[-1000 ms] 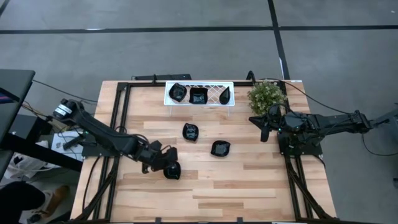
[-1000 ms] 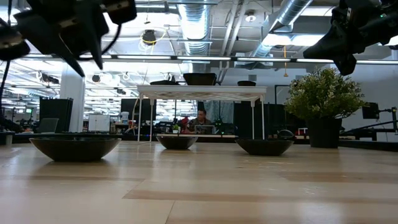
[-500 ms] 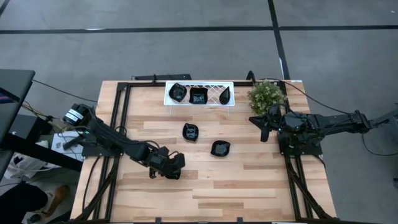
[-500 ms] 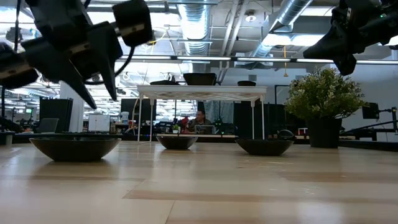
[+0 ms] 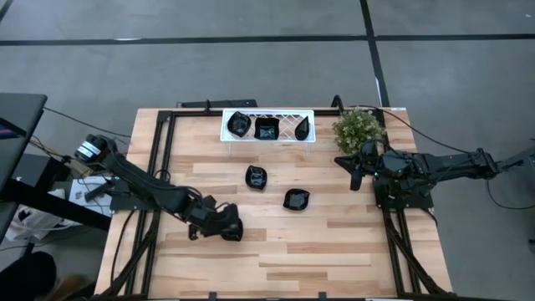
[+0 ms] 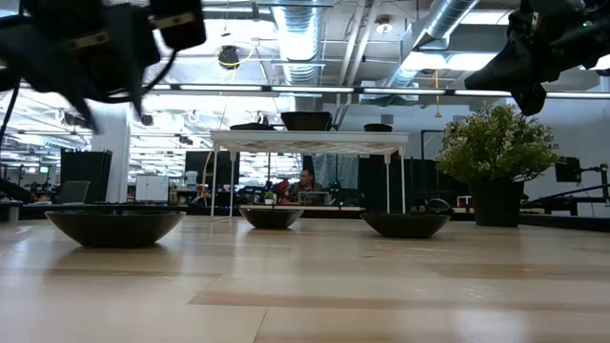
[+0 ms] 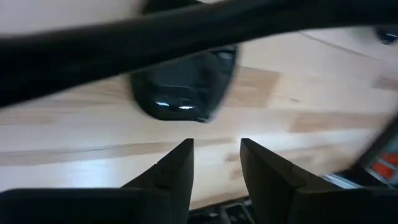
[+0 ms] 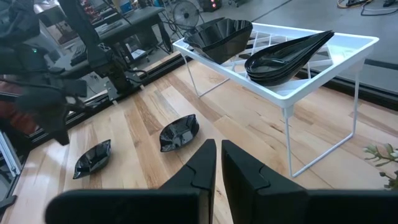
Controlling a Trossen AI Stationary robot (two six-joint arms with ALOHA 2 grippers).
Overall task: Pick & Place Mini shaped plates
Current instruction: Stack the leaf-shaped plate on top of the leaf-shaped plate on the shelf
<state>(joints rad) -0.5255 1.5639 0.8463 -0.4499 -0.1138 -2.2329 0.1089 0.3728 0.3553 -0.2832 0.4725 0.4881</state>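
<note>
Three mini shaped plates rest on their undersides on the wood: one near the table's near left (image 6: 114,226) (image 7: 180,93), one in the middle (image 5: 256,176) (image 6: 272,216), and one right of it (image 5: 296,199) (image 6: 405,224). My left gripper (image 5: 222,225) (image 7: 216,165) hovers above the near-left plate. Its fingers are open, with bare wood showing between them, and they touch nothing. More plates (image 5: 267,129) (image 8: 286,56) lie stacked in the white lattice tray (image 5: 267,111). My right gripper (image 5: 355,177) (image 8: 217,168) waits shut, raised beside the plant.
The white tray (image 8: 348,53) stands on thin wire legs at the table's far edge. A green plant (image 5: 358,130) (image 6: 496,143) in a dark pot sits at the far right. A black frame borders the table. Bare wood lies along the near edge.
My left gripper swung down and toward the table's right, then came back up and left over the near-left plate. All the plates stayed where they were.
</note>
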